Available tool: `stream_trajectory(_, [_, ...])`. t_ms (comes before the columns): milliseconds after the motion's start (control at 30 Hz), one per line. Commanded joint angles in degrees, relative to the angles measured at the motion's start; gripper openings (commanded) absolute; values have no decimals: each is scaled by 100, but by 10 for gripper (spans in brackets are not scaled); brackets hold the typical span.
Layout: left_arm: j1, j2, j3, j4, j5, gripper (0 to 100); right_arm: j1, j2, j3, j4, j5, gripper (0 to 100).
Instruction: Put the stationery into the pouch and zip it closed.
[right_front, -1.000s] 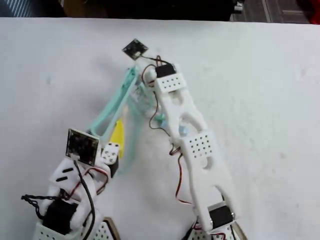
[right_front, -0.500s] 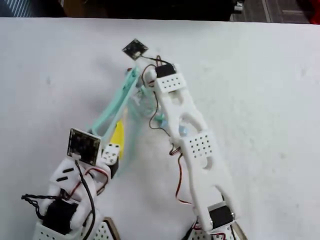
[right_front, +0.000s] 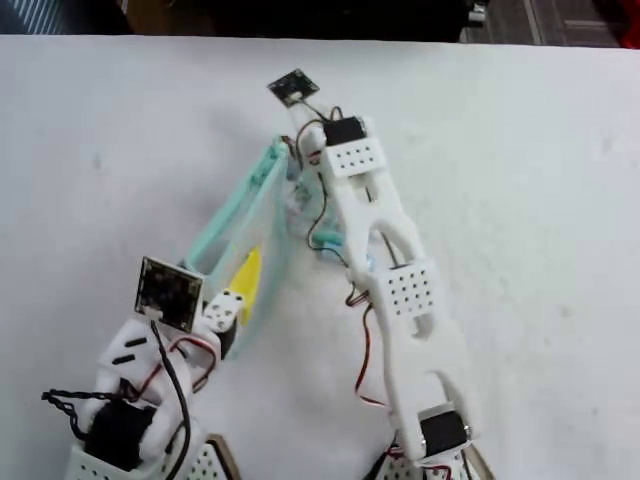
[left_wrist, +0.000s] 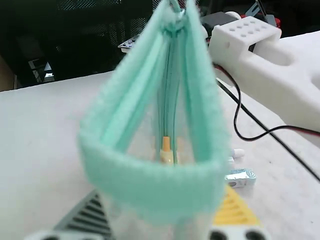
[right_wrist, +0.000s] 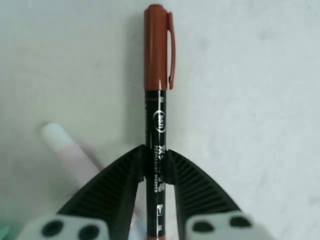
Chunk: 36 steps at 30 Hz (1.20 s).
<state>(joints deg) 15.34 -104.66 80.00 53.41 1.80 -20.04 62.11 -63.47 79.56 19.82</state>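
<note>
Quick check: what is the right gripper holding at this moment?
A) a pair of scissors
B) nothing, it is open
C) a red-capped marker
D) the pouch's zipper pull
C: the right wrist view shows the right gripper shut on the black barrel of the red-capped marker.

White print on the marker (right_wrist: 159, 100) barrel; illegible.
</note>
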Motion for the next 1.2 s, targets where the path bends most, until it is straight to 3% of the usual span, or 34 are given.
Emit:
stream_trajectory(0, [-110, -31, -62, 18, 0, 151, 66, -453, -35, 40, -53, 17])
stream_trajectory(200, [-110, -31, -88, 193, 9, 203, 22, -585, -193, 409, -53, 17])
stream_trajectory(600, [-110, -31, -70, 193, -26, 203, 22, -629, -1310, 1446, -53, 17])
stream_trajectory(1167, [-110, -31, -62, 202, -26, 203, 13, -673, -1873, 1895, -422, 17])
